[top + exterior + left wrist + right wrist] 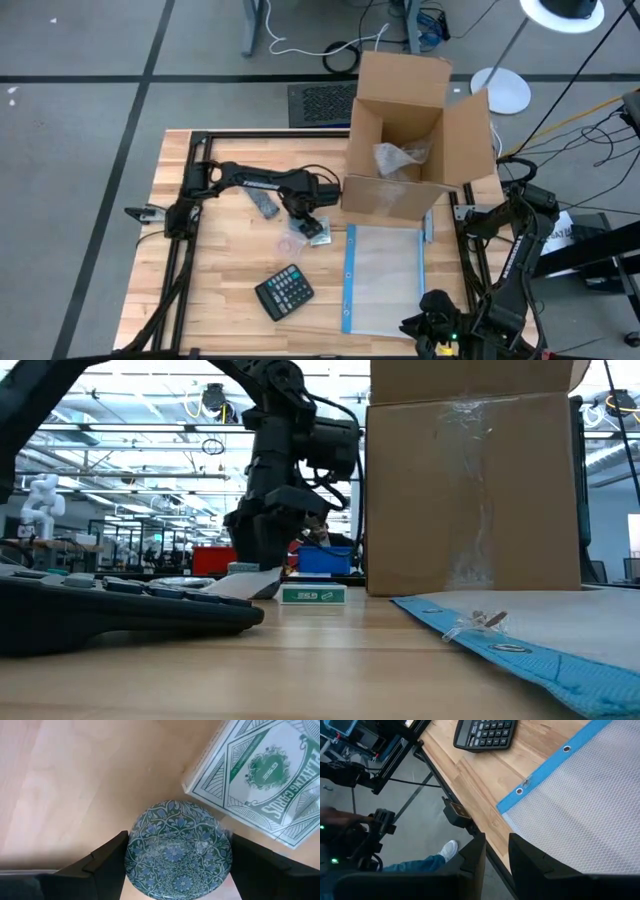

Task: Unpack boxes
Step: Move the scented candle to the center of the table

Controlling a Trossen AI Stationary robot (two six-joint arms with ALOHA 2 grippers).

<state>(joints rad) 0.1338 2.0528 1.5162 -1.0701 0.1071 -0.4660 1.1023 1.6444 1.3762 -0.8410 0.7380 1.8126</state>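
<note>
The open brown box (pixel 420 130) stands on its base at the table's far right, with crumpled clear wrap (pixel 398 157) inside; in the low view the box (pixel 470 490) fills the right. My left gripper (pixel 303 215) points down at mid-table, shut on a round blue-green patterned tin (pixel 177 850) in clear film. A green playing-card pack (pixel 255 780) lies flat beside it. My right gripper (pixel 496 852) hangs over the table's near right edge, its fingers a narrow gap apart with nothing between them. My left gripper has the tin's opposite sides (pixel 131 857) between its two fingers (pixel 107 862), which come from above and point down. The tin sits level, patterned top up. Whether it rests on the table or hangs just clear, I cannot tell.
A black calculator (pixel 284 291) lies near the front. A clear pouch with blue edges (pixel 385 280) lies flat in front of the box. A grey flat object (pixel 262 203) and a small pinkish wrapped item (pixel 292 243) lie by the left gripper. A person's leg and shoe (pixel 447 851) show below the table edge.
</note>
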